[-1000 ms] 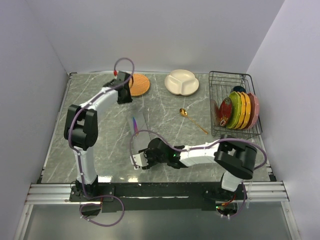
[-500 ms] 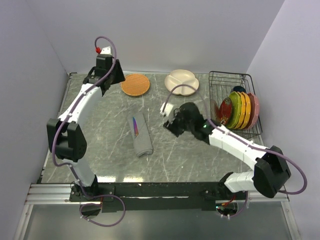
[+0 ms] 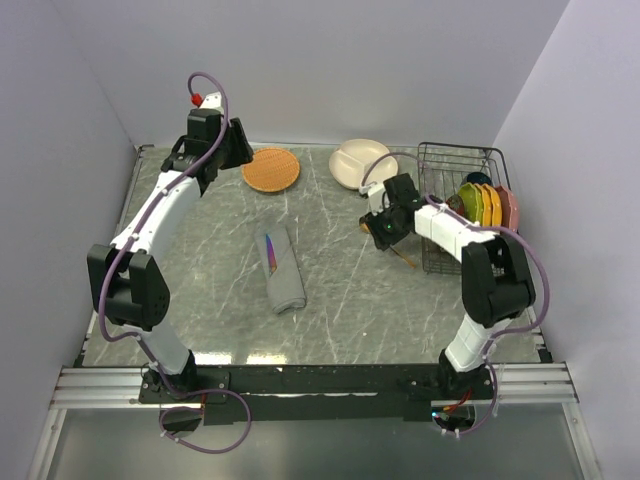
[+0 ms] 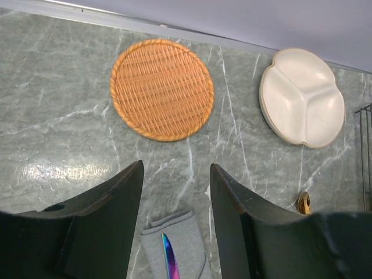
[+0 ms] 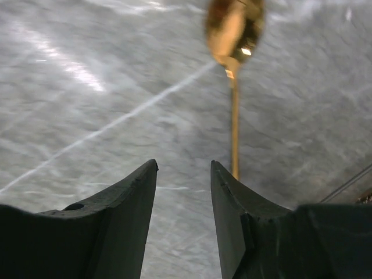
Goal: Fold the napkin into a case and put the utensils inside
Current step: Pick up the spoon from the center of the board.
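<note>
On the desk (image 3: 200,200), the case (image 3: 284,278) lies folded left of centre, with the knife (image 3: 271,252) tucked in and its tip showing at the far end. The left gripper (image 4: 176,172) hangs spread and empty near the far-left corner. The right gripper (image 5: 183,168), jaws apart and pinching nothing, hovers over the spoon (image 5: 234,87) toward the right edge. Fetching the spoon seems the step in hand. Next, shift right to straddle its handle, then lower and close.

White arm shells (image 3: 165,200), black joints (image 3: 125,288), looping purple cables (image 3: 210,76), black wedge-shaped pincer fingers (image 4: 110,221)
</note>
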Robot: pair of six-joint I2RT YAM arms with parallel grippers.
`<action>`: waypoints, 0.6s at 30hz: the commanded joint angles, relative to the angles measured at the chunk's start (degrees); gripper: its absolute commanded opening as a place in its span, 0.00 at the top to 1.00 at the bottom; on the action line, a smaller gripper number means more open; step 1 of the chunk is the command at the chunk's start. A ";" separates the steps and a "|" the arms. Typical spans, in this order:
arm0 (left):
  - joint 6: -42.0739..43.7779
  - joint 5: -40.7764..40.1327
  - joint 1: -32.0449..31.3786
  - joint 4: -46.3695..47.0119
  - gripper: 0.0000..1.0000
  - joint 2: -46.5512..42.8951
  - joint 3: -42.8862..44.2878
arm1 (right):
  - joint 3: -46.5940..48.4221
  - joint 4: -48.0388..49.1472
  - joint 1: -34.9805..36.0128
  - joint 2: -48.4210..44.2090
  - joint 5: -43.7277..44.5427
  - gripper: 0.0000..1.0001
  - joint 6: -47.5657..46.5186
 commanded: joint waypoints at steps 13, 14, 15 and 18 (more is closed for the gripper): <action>1.14 1.98 0.01 -0.03 0.44 -1.27 -0.98 | 12.13 -2.66 -5.71 13.24 -2.63 0.53 -2.97; 1.23 1.81 0.10 -0.03 0.44 -1.27 -0.98 | 11.96 -2.40 -5.71 13.42 -2.72 0.53 -3.05; 1.40 1.80 0.10 -0.20 0.44 -1.19 -0.98 | 12.05 -2.14 -5.71 13.77 -2.72 0.54 -3.14; 1.75 1.98 0.27 -0.64 0.44 -0.92 -0.80 | 11.70 -2.05 -5.62 14.91 -3.16 0.60 -3.76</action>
